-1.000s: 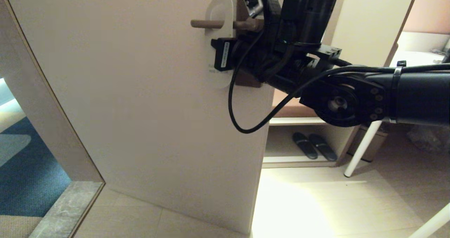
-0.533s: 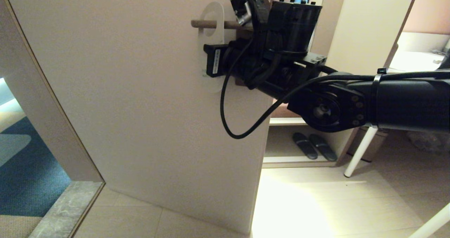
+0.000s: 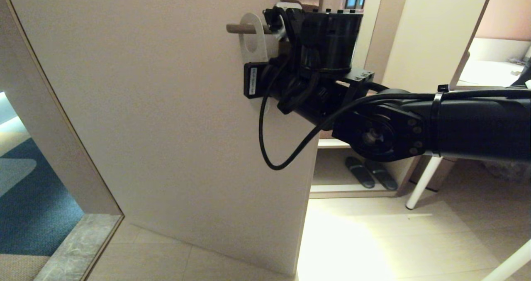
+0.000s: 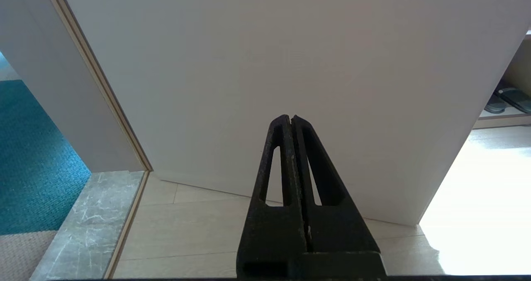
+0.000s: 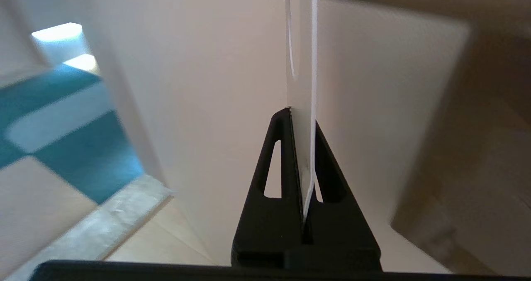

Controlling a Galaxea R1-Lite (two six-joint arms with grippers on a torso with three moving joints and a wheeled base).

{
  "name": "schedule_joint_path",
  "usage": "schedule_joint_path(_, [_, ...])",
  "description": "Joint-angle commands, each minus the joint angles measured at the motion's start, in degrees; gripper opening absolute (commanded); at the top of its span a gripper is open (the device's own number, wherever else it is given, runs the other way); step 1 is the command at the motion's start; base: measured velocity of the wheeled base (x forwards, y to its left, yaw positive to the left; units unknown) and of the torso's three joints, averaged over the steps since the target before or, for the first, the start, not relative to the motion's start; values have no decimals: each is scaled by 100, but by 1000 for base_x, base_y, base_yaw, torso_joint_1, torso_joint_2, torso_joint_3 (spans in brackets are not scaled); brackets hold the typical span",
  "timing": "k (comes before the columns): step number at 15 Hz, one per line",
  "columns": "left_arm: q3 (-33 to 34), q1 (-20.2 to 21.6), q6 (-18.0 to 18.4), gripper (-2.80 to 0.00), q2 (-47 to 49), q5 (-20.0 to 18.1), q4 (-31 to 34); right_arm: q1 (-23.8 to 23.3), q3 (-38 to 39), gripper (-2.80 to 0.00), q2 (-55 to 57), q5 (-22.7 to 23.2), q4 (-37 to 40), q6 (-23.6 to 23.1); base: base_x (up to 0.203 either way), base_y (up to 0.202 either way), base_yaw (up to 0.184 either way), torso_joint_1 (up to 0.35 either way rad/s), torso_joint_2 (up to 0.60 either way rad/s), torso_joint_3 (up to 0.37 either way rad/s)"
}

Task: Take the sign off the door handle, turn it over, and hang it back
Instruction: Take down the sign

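A tall pale door (image 3: 166, 119) stands ajar and fills most of the head view, its free vertical edge running down toward the lit floor (image 3: 373, 248) on the right. Left of the door, the frame meets a grey stone threshold (image 3: 70, 248) with blue carpet (image 3: 33, 206) beyond it. Past the door's free edge, a low shelf (image 3: 352, 191) holds a pair of dark slippers (image 3: 369, 172), lying side by side on its bottom board; a white table leg (image 3: 423, 177) slants down just beside it.

The right arm (image 3: 456, 119) reaches in from the right across the door's free edge, up to the handle near the top of the door. The door handle (image 3: 238, 28), a slim brown lever, juts out level toward the hinge side, and only its free end shows clear of the arm.

The sign (image 3: 253, 40), white side showing, hangs with its large hole threaded over the lever near that free end, turned partly edge-on to the door. The right gripper (image 5: 302, 156) has its jaws pinched on the sign's lower part, the thin white card standing upright between the two black fingers (image 5: 274, 164).

The left gripper (image 4: 292, 121) sits low in front of the door's lower half, well apart from the handle, its jaws pressed together on nothing. Open floor lies below it, along the door's bottom edge.
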Motion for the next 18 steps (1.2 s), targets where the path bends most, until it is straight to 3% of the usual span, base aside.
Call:
schedule_joint_path(1, [0, 2, 4, -280, 8, -3, -1, 23, 5, -280, -19, -258, 135, 8, 0, 0, 0, 0, 0, 0])
schedule_joint_path(14, [-1, 2, -5, -280, 8, -2, -1, 100, -1267, -280, 807, -308, 125, -71, 0, 0, 0, 0, 0, 0])
schedule_joint_path(18, [5, 2, -1, -280, 8, -3, 4, 120, -1322, -280, 1027, -306, -97, -71, 0, 0, 0, 0, 0, 0])
